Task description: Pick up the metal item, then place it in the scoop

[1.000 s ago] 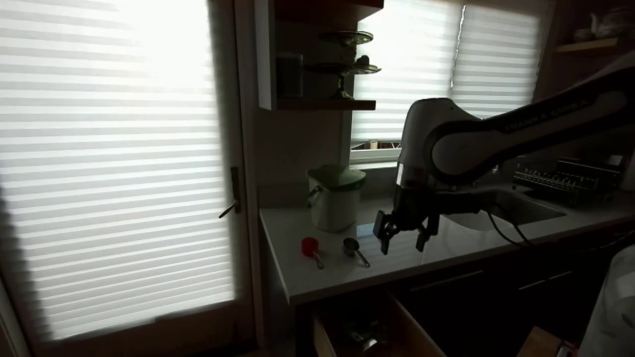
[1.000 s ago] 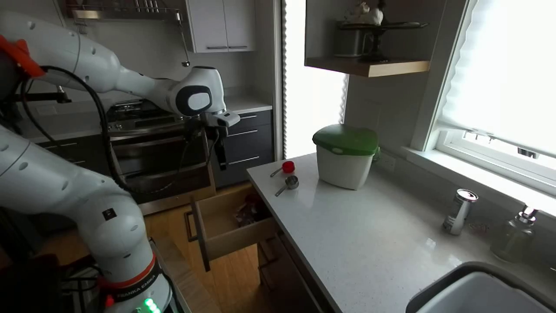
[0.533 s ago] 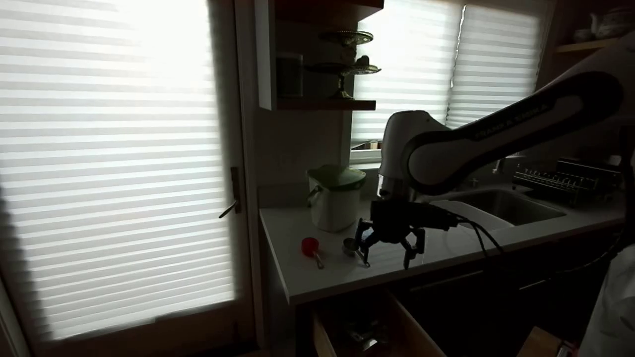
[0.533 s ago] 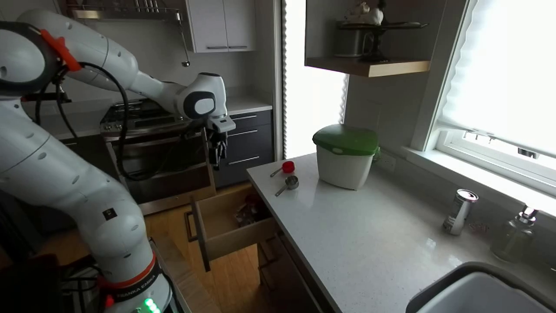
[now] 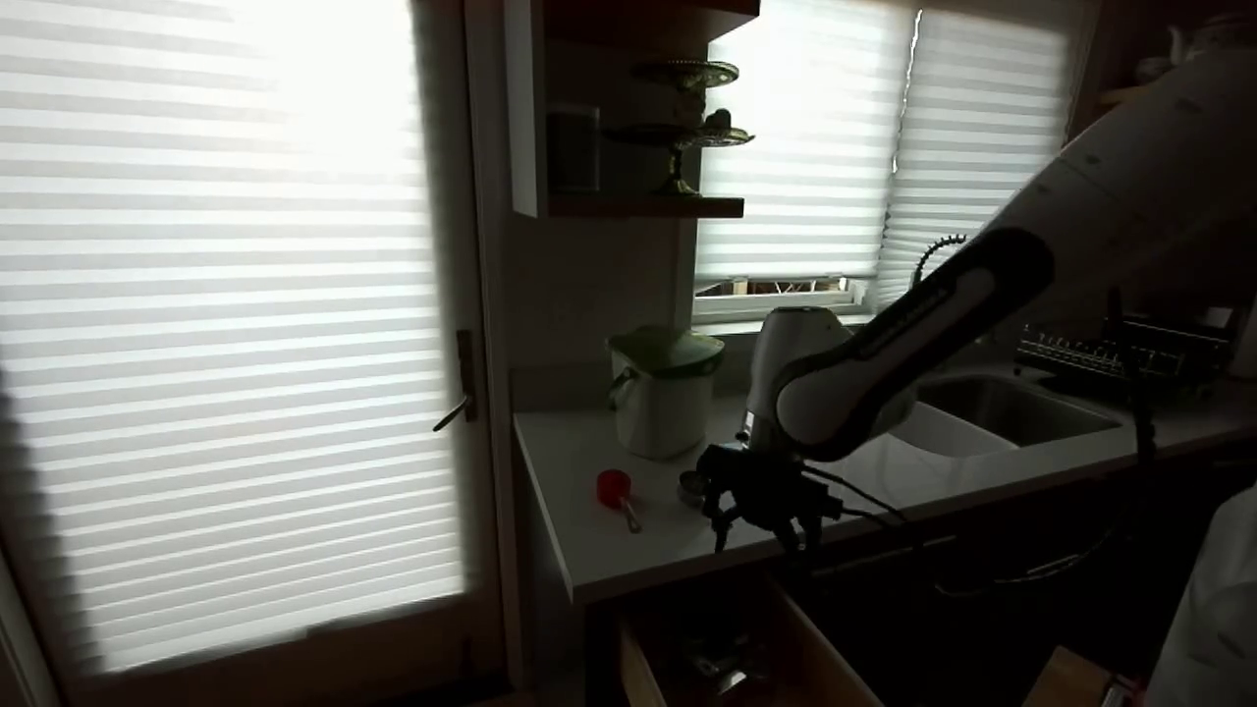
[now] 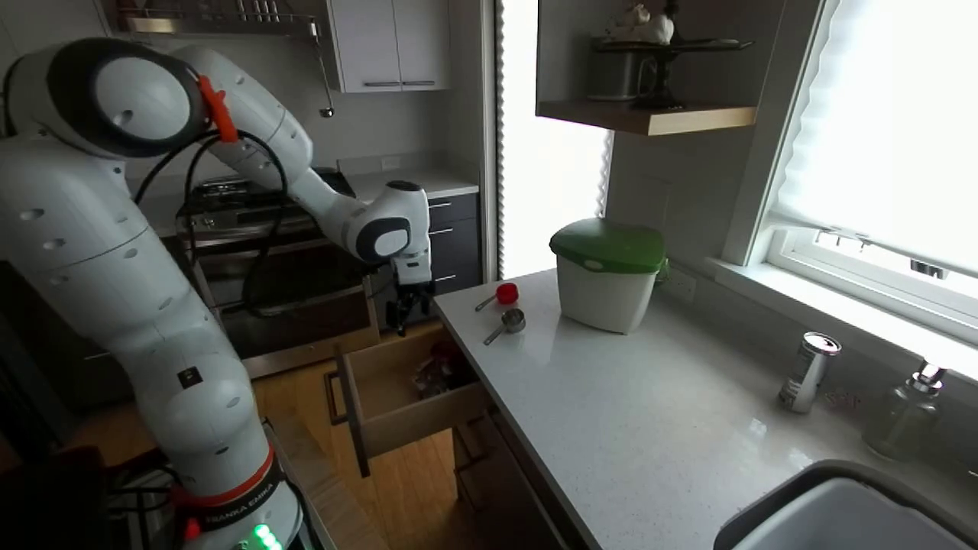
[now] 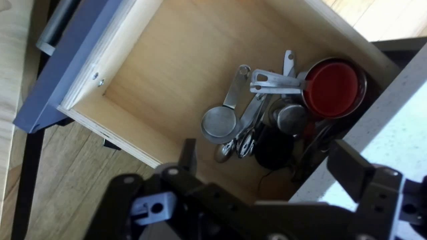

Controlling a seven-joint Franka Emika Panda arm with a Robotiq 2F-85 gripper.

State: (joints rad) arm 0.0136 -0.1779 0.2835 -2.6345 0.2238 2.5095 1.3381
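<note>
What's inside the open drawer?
In the wrist view, the drawer holds metal measuring cups, spoons, a red round piece and a black item. The counter covers its inner end; whatever lies beneath the contents is hidden.

In the wrist view, a drawer (image 7: pixel 186 53) is standing open beneath the gripper (image 7: pixel 263 150), floorboards (image 7: pixel 80 158) are showing to the gripper's left, and a counter (image 7: pixel 400 130) is running along its right. In both exterior views, a pale bin (image 6: pixel 603 298) with a green lid (image 6: pixel 611 246) is standing on the counter, apart from the gripper. In an exterior view, a can (image 6: pixel 808 374) and a clear pump bottle (image 6: pixel 901 420) are standing well to the gripper's right, and an oven (image 6: pixel 313 271) is standing farther back to the left. In an exterior view, a dish rack (image 5: pixel 1090 349) is resting to the gripper's right, past a sink (image 5: pixel 1026 407), and a pleated blind (image 5: pixel 236 344) is hanging to the left.
</note>
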